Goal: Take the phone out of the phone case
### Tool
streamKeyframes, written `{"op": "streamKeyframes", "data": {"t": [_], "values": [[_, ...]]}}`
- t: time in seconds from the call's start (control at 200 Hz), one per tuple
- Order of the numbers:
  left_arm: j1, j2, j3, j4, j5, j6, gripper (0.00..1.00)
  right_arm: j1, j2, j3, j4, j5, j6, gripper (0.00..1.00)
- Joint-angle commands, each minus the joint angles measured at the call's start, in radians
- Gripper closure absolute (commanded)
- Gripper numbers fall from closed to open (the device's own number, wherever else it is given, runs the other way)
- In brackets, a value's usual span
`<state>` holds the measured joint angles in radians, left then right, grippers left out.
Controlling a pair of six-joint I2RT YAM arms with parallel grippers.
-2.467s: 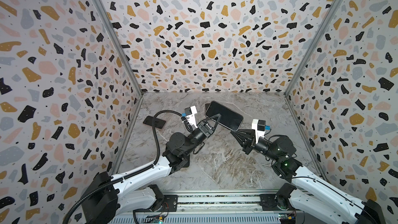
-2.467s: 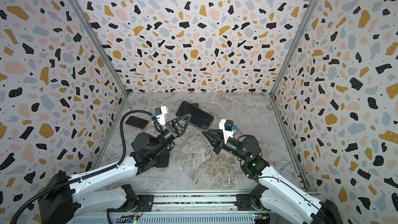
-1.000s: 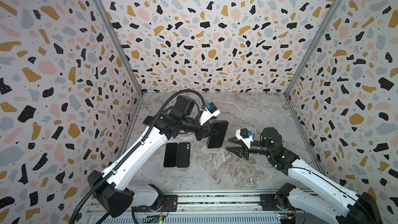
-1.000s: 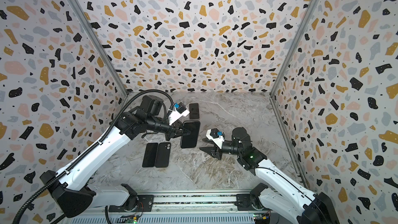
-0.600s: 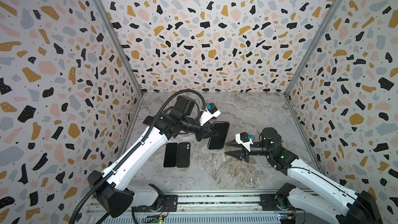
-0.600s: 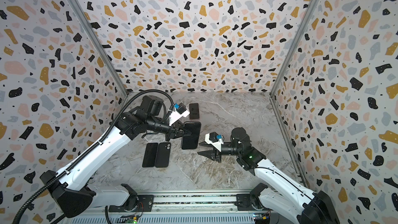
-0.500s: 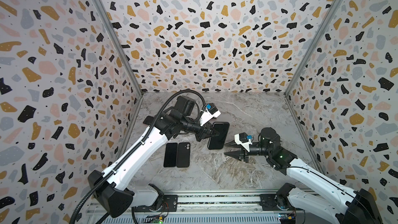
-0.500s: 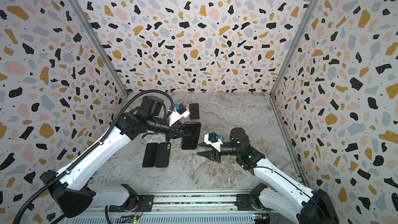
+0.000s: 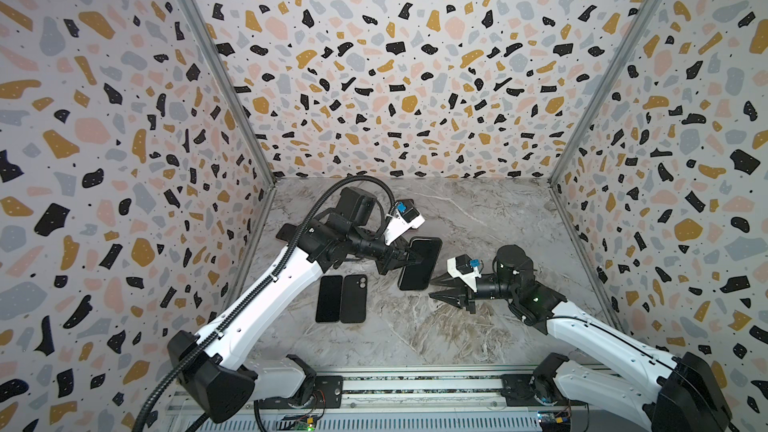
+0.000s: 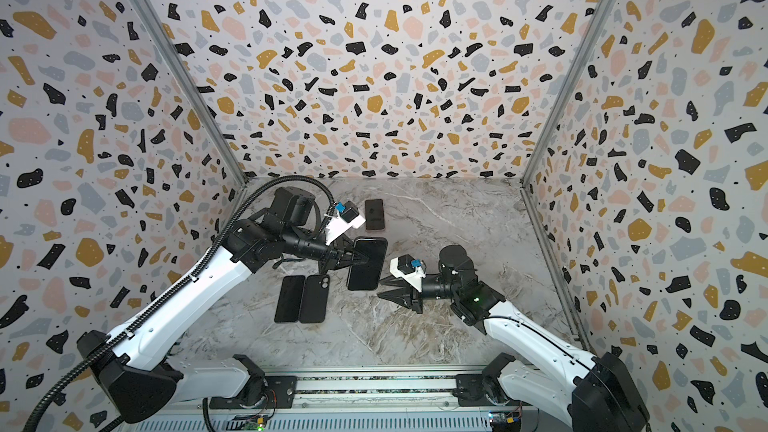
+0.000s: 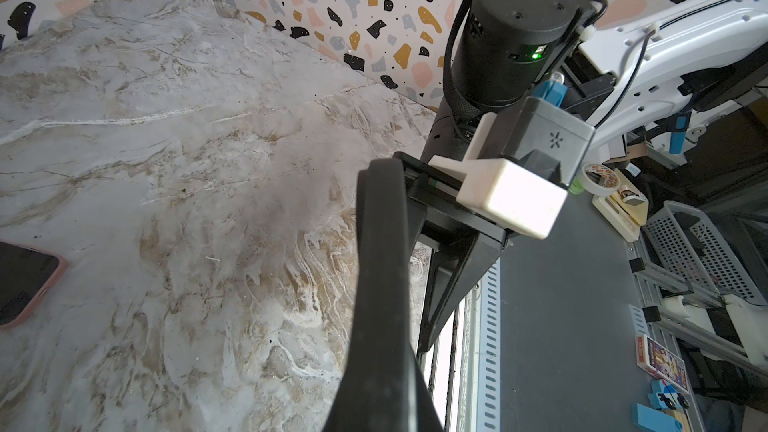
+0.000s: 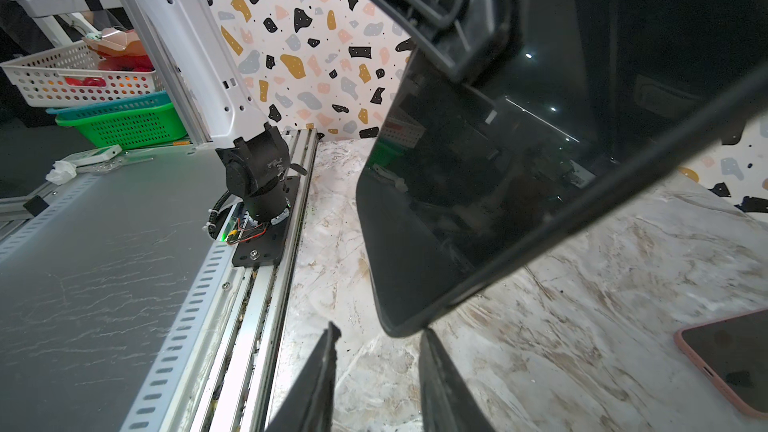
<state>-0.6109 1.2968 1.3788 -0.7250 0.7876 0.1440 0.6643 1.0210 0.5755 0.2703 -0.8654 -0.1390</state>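
Observation:
A black phone in its dark phone case (image 9: 419, 264) (image 10: 367, 265) hangs above the marble table, screen toward the right arm. My left gripper (image 9: 417, 258) (image 10: 365, 259) is shut on its left long edge. The left wrist view shows the case edge-on (image 11: 380, 284). My right gripper (image 9: 432, 288) (image 10: 379, 289) is open just right of the phone's lower end. In the right wrist view the phone's lower corner (image 12: 399, 317) sits just past the right gripper (image 12: 378, 330), close to one fingertip (image 12: 426, 336), not clamped.
A dark phone case and a dark phone lie side by side on the table (image 9: 340, 299) (image 10: 302, 299). Another lies near the back (image 10: 374, 214), and one at the left wall (image 9: 286, 235). A pink-cased phone (image 12: 731, 363) (image 11: 20, 280) lies on the table. The metal rail (image 9: 415, 384) runs along the front.
My right gripper has slid left toward the phone's lower corner and its jaws have widened. The left gripper keeps the phone in nearly the same spot.

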Motion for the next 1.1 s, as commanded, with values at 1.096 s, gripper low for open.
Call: {"op": "streamKeyframes", "data": {"t": [1.096], "values": [[-0.003, -0.037, -0.046, 0.196, 0.081, -0.08, 1.0, 0.009, -0.042, -0.037, 0.082, -0.052, -0.013, 0.67]]}}
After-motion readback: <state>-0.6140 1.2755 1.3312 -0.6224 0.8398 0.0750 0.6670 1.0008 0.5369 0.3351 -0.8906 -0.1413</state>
